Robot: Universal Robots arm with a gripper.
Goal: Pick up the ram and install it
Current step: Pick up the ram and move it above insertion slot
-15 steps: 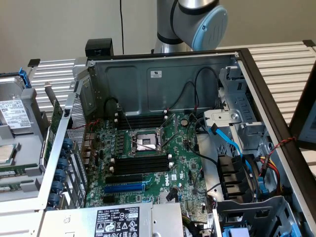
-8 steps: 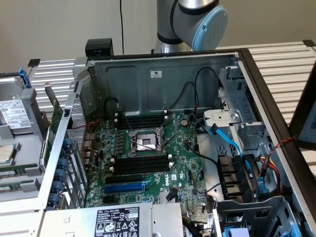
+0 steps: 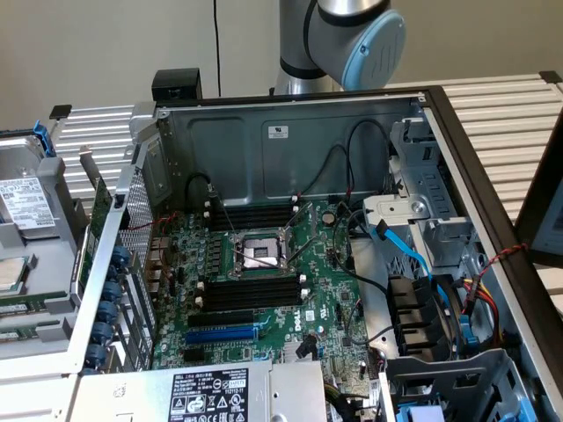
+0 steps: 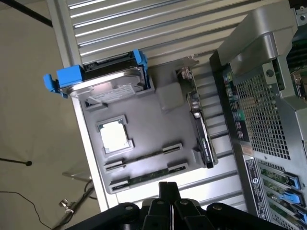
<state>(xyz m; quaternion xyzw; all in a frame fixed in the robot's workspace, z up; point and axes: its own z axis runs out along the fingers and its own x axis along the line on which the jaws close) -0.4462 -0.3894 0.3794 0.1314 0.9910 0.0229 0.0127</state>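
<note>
Beige wall (image 3: 88,53) backs a slatted table (image 3: 506,105) in the exterior view. On the table an open computer case (image 3: 290,132) shows a green board with black slots (image 3: 251,294) at its middle. The robot arm (image 3: 352,35) stands at twelve o'clock, and a grey tray (image 3: 22,163) sits at nine o'clock.

From the wrist view, that tray lies on the slats over a beige floor (image 4: 29,120). The ram (image 4: 147,176) sits in a tray groove, between a processor chip (image 4: 114,135) and the gripper (image 4: 169,188). The gripper's fingers are pressed together on nothing, apart from the ram.
</note>
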